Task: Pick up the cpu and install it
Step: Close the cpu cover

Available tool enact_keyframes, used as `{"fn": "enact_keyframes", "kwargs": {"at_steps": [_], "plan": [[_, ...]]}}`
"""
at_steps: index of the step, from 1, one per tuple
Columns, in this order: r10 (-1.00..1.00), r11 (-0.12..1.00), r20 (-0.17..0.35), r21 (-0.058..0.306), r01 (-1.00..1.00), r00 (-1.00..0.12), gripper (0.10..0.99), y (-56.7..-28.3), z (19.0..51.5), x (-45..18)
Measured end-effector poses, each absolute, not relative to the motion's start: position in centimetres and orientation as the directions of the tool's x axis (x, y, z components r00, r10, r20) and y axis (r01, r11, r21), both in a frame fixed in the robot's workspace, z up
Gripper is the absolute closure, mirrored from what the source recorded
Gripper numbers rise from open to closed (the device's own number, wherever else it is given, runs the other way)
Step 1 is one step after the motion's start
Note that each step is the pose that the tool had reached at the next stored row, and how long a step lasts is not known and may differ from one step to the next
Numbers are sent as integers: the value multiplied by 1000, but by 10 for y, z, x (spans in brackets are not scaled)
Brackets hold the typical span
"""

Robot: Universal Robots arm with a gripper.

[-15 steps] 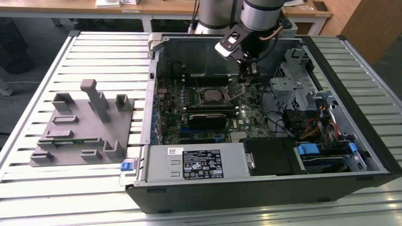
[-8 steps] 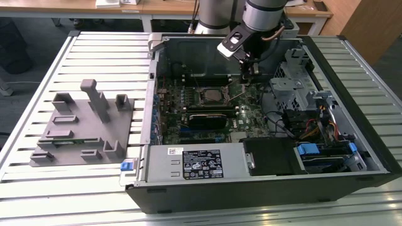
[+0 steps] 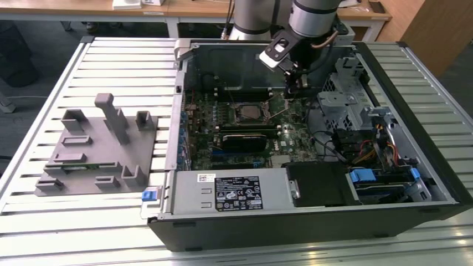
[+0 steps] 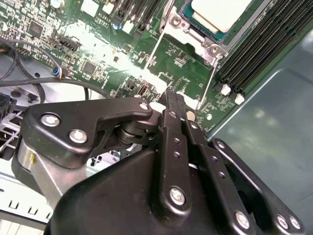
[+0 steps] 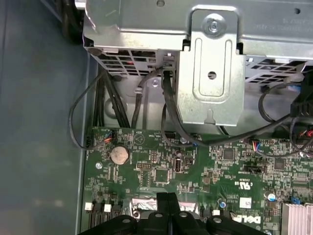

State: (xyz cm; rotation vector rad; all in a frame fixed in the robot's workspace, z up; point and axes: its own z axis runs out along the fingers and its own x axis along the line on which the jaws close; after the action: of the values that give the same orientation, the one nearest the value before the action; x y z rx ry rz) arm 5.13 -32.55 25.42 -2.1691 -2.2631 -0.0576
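Note:
The cpu (image 4: 220,12), a small square chip with a pale silver-white top, lies in the socket on the green motherboard (image 4: 102,44) inside the open computer case. In the exterior view the cpu (image 3: 248,113) sits mid-board. My gripper (image 3: 296,91) hangs just above the board, to the exterior view's right of the socket and a little farther back. In both wrist views its black fingers are pressed together with nothing between them: gripper (image 4: 172,98), gripper (image 5: 167,197). Thin wire levers (image 4: 209,85) run beside the socket.
A grey plastic fixture (image 3: 96,149) with a green memory stick (image 3: 74,165) stands on the slatted table at the exterior view's left. In the case are a labelled grey block (image 3: 232,191), a metal drive cage (image 5: 210,68), black cables (image 5: 166,112) and memory slots (image 4: 254,54).

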Motion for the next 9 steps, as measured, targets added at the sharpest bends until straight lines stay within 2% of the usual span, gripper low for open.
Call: {"fn": "enact_keyframes", "kwargs": {"at_steps": [9], "plan": [[999,42,20,21,999,-43,980,-321,253,61]]}}
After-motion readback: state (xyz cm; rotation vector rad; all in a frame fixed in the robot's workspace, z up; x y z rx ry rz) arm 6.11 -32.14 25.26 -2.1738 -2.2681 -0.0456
